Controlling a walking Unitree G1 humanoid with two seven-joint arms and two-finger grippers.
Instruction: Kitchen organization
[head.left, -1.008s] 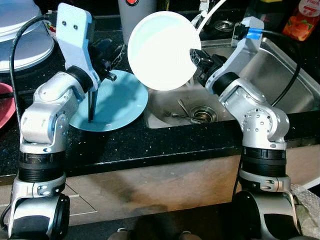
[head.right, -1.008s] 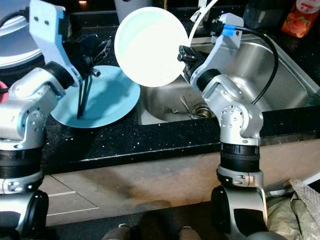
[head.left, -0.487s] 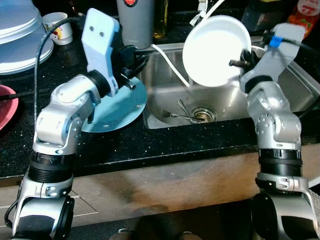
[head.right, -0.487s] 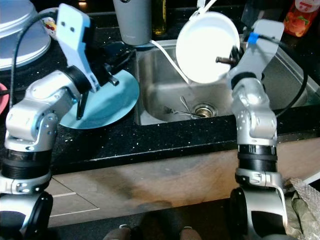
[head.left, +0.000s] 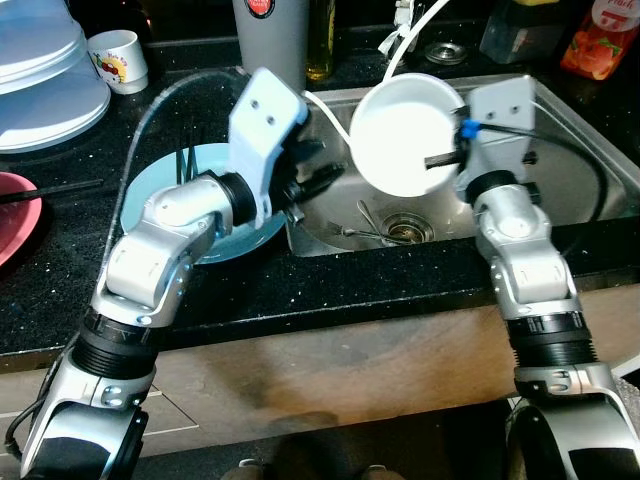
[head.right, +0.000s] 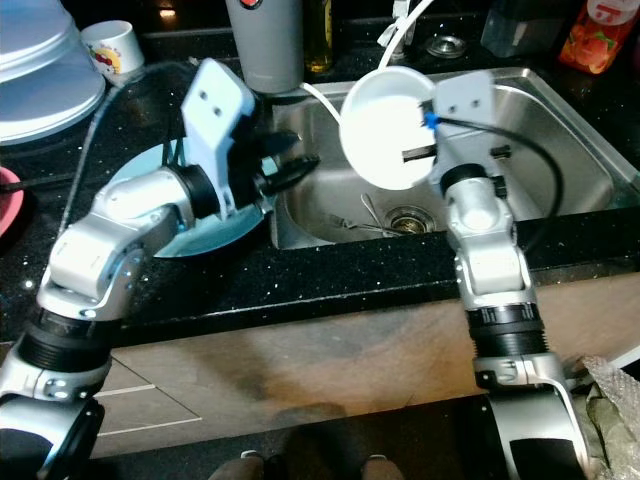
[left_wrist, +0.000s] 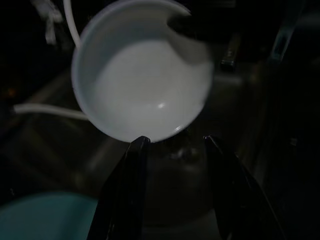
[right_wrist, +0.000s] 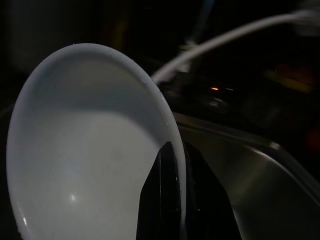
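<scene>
Sink (head.left: 570, 150) is your landmark: your right claw (right_wrist: 172, 165) pinches the white bowl's (head.left: 405, 135) rim above it, while your left claw (left_wrist: 175, 150), fingers parted and empty, reaches in from its left edge.

Head pair: high, looking forward and down over dark worktop (head.left: 300, 290) and sink (head.left: 560, 140); both eyes share the whole scene, slightly offset. Left wrist: looks along its fingers (left_wrist: 131, 190) across the sink at the white bowl (left_wrist: 142, 87), near. Right wrist: very close on that bowl's rim.
</scene>
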